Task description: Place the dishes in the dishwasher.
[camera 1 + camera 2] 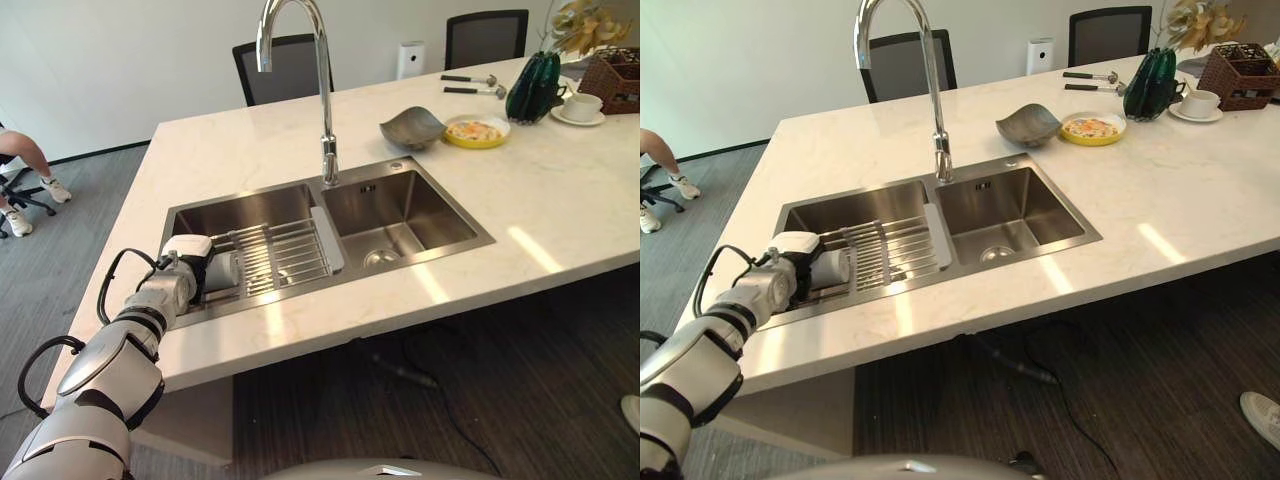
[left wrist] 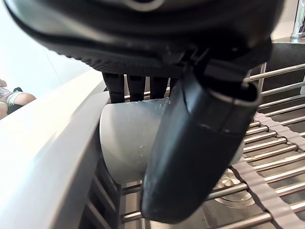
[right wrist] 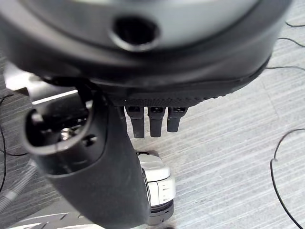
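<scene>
At the left basin of the sink [image 1: 470, 243], left hand [image 1: 192, 268] reaches onto the wire rack [image 1: 285, 255] and wraps a grey cup [image 2: 127, 143] lying on its side against the basin's near-left wall. Thumb [image 2: 200, 152] crosses the cup's front, fingers [image 2: 136, 88] curl over its far side, so the cup sits pinched between them, likely gripped for lifting out toward the dishwasher. Right hand [image 3: 109, 162] hangs over the floor, idle, fingers relaxed, holding nothing. Grey bowl [image 1: 412, 127] and yellow plate [image 1: 477, 131] wait on the counter [image 1: 560, 210], well apart from either hand.
</scene>
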